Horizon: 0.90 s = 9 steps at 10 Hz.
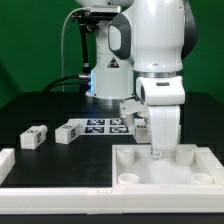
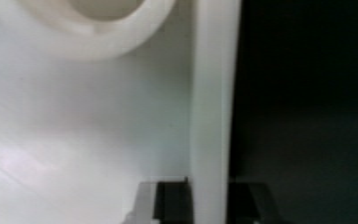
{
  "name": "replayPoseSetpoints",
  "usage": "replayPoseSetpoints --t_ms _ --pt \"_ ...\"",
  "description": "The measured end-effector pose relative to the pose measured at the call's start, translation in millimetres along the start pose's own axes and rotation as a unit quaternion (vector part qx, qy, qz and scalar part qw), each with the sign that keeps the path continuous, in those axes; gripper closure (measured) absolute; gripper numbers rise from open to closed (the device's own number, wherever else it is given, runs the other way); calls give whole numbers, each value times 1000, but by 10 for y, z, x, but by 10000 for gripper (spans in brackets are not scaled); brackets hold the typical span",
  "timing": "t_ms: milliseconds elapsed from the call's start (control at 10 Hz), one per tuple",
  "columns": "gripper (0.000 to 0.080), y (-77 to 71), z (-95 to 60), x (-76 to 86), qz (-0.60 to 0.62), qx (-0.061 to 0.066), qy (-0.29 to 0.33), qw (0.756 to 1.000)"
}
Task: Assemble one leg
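My gripper (image 1: pixel 160 152) points straight down at the far edge of the white panel (image 1: pixel 165 172). In the wrist view my two dark fingers (image 2: pixel 167 205) stand one on each side of the panel's upright edge strip (image 2: pixel 211 100). They are pressed against it with no gap showing on either side, so I record the hand as pinching that edge. One finger is over the panel's inner face, the other over the dark table (image 2: pixel 309 100).

A round corner socket (image 2: pixel 105 20) lies further along the same edge and nothing stands in it. The panel lies flat on the table, on the exterior view's right and near the camera.

One leg (image 1: pixel 33 138) lies on the table on the exterior view's left, well apart from my hand. A second leg (image 1: pixel 68 132) lies just to its right, not touching it. Between that leg and my arm lies the marker board (image 1: pixel 100 125), flat on the table.

A further tagged white piece (image 1: pixel 128 110) sits beside my arm, partly hidden; I cannot tell what it is. A raised white rail (image 1: pixel 8 165) runs along the near left of the table.
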<state>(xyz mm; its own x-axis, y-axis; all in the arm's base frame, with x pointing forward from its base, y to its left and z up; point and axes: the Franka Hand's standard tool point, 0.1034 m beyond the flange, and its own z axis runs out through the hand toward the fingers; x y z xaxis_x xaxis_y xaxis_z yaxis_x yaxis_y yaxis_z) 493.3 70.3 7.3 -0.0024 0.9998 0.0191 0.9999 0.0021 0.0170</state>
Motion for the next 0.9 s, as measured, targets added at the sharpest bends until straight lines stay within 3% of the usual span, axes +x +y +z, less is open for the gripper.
replayPoseSetpoints --t_ms 200,300,400,500,600,900 --pt "737 -1 2 -1 0 0 0 1000" --pt "551 -2 2 -2 0 0 0 1000" --pt "551 -2 2 -2 0 0 0 1000" --pt "352 -2 3 -2 0 0 0 1000" --pt "202 -3 3 -2 0 0 0 1000" --pt "151 -3 3 -3 0 0 0 1000"
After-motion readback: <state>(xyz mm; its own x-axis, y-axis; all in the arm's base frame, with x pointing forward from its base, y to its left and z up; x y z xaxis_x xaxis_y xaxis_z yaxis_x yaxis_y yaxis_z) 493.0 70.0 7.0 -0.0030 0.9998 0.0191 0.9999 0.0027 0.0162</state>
